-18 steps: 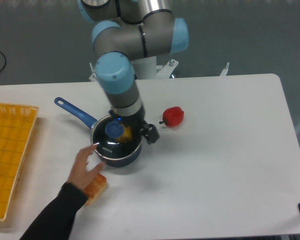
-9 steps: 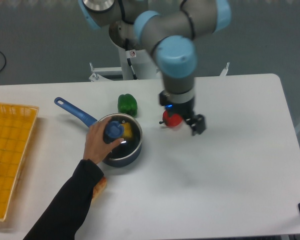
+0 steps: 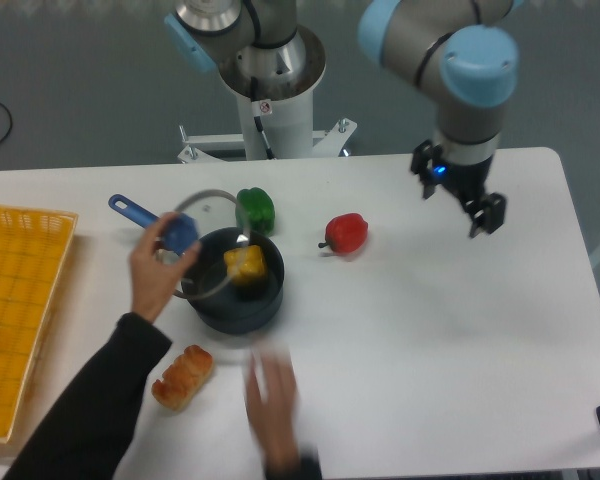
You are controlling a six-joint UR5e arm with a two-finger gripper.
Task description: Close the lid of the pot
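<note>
Near the table's far right edge, the gripper (image 3: 458, 196) is seen empty, its jaws standing wide open. The lid (image 3: 208, 245) is held tilted by a person's hand (image 3: 156, 275) over the pot (image 3: 236, 290), left of centre. For closing, the lid should be levelled and centred on the rim.

UR5e arm (image 3: 420, 35) in silver-grey tube with pale blue joint caps; black gripper (image 3: 460, 195) at its end.
A small blue light is seen on the wrist; the white base column carries a small round sticker; a black sleeve (image 3: 75, 415) is worn by the person.
</note>
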